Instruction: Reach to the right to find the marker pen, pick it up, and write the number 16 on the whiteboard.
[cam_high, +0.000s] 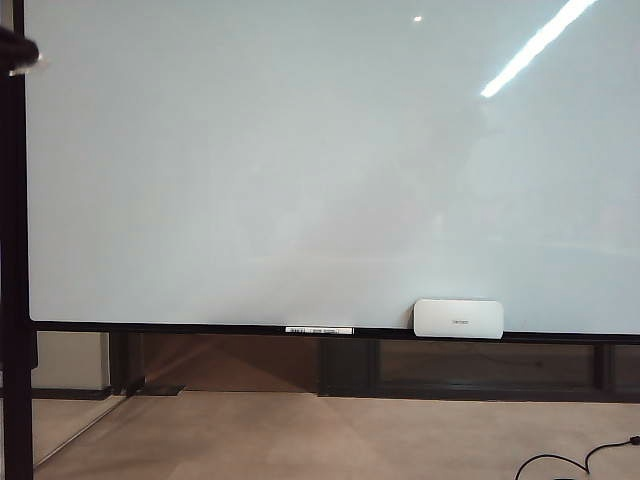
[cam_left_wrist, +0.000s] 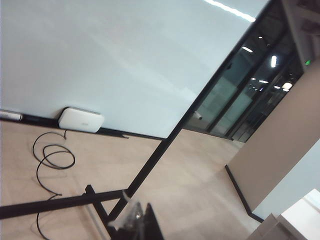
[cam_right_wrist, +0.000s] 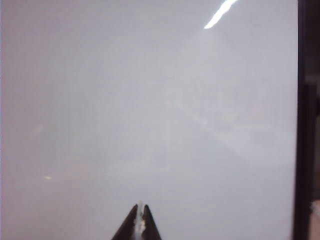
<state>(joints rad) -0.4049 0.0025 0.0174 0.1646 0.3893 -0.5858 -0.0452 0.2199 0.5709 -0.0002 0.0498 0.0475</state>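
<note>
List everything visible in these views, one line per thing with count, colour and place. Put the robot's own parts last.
Large glossy whiteboard: one, white with thin black frame, fills most of the exterior view; nothing written on it.
Small rounded-rectangle eraser: one, white, on the board's bottom ledge, right of centre.
Narrow label strip: one, white, on the bottom frame near the middle.
Loose cable: one, black, coiled on the beige floor below the eraser.
Marker pen: none in view.
Left gripper: one, dark, seen in the left wrist view and at the top-left edge of the exterior view, in front of the board's frame; jaw state unclear.
Right gripper: one, dark, facing the board, shut.
</note>
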